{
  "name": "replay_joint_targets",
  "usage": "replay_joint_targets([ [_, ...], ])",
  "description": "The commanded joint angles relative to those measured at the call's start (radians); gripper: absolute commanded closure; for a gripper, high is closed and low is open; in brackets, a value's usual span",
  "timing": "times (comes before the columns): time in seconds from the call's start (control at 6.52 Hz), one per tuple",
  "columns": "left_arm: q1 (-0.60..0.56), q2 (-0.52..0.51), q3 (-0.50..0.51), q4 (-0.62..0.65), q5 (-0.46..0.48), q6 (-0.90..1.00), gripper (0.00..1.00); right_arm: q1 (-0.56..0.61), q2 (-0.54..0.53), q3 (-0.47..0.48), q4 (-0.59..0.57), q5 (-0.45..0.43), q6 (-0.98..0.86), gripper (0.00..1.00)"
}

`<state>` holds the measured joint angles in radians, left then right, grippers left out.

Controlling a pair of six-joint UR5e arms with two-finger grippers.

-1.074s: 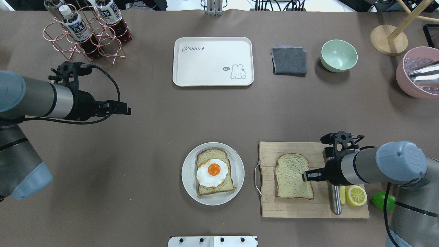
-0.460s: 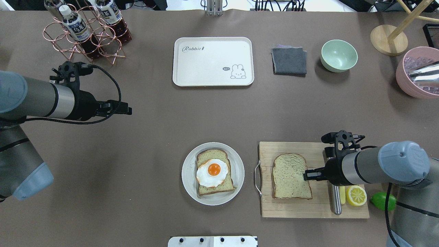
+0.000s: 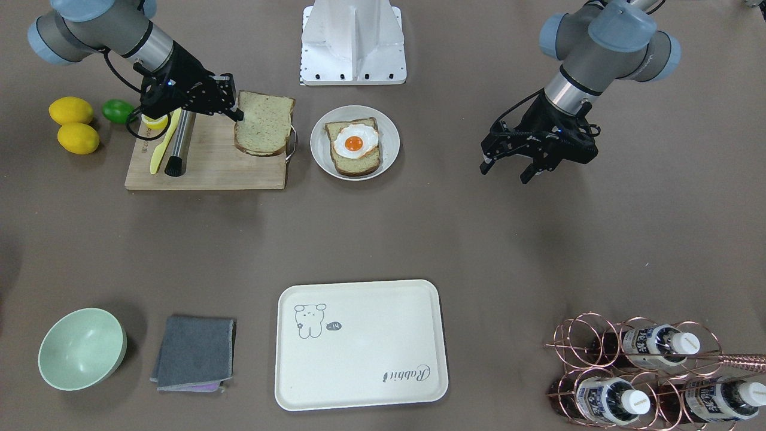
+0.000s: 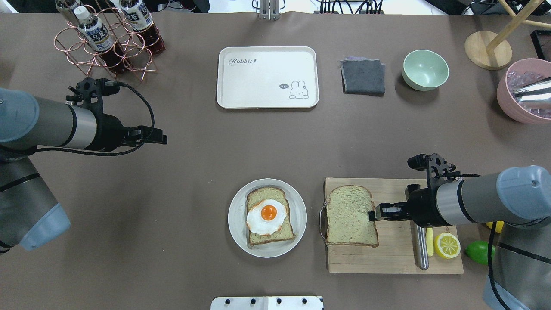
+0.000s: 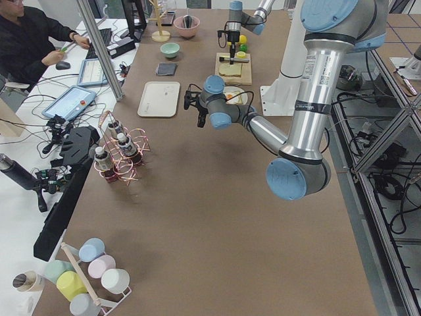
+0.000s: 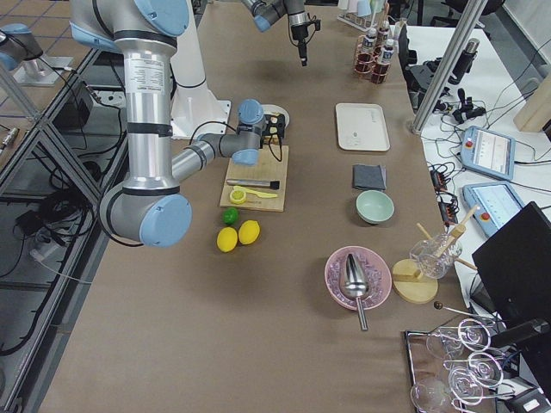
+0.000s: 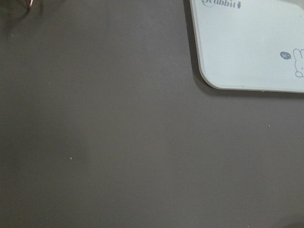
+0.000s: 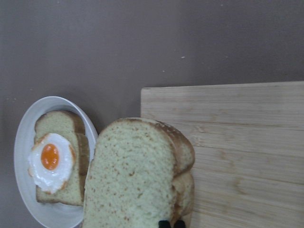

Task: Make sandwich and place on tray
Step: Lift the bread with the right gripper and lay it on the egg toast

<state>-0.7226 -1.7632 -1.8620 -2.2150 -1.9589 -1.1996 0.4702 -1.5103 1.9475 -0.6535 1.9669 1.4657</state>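
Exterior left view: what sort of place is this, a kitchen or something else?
Probably a robotics lab, not a real kitchen: an operator sits alongside the table, a teach pendant lies nearby, and cables trail on the floor beside the left arm.

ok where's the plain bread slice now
In the overhead view the plain bread slice is right of centre, gripped at its edge by the right gripper, over the handle end of the cutting board, beside the plate.

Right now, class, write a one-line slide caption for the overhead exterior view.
Right fingers pinch a bread slice over the cutting board's edge, beside the egg-topped slice on the plate.
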Motion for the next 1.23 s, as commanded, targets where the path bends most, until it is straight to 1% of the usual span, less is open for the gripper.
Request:
replay_joint_targets([
  [0.0, 0.003, -0.005, 0.013, -0.003, 0.0, 0.0, 0.03, -0.106, 0.097, -0.022, -0.011, -0.115, 0.038, 1.0],
  [0.31, 0.009, -0.013, 0.027, -0.005, 0.0, 0.0, 0.03, -0.175, 0.232, -0.041, -0.183, -0.204, 0.031, 1.0],
  [0.46, 0.008, -0.012, 0.026, -0.005, 0.0, 0.0, 0.03, -0.198, 0.278, -0.085, -0.187, -0.245, 0.031, 1.0],
  [0.61, 0.008, -0.01, 0.027, -0.005, 0.0, 0.0, 0.03, -0.2, 0.294, -0.11, -0.187, -0.247, 0.027, 1.0],
  [0.92, 0.009, -0.009, 0.027, -0.005, 0.0, 0.0, 0.03, -0.171, 0.294, -0.119, -0.19, -0.247, 0.012, 1.0],
  [1.07, 0.009, -0.01, 0.035, -0.006, 0.0, 0.0, 0.03, -0.157, 0.294, -0.149, -0.18, -0.244, -0.008, 1.0],
])
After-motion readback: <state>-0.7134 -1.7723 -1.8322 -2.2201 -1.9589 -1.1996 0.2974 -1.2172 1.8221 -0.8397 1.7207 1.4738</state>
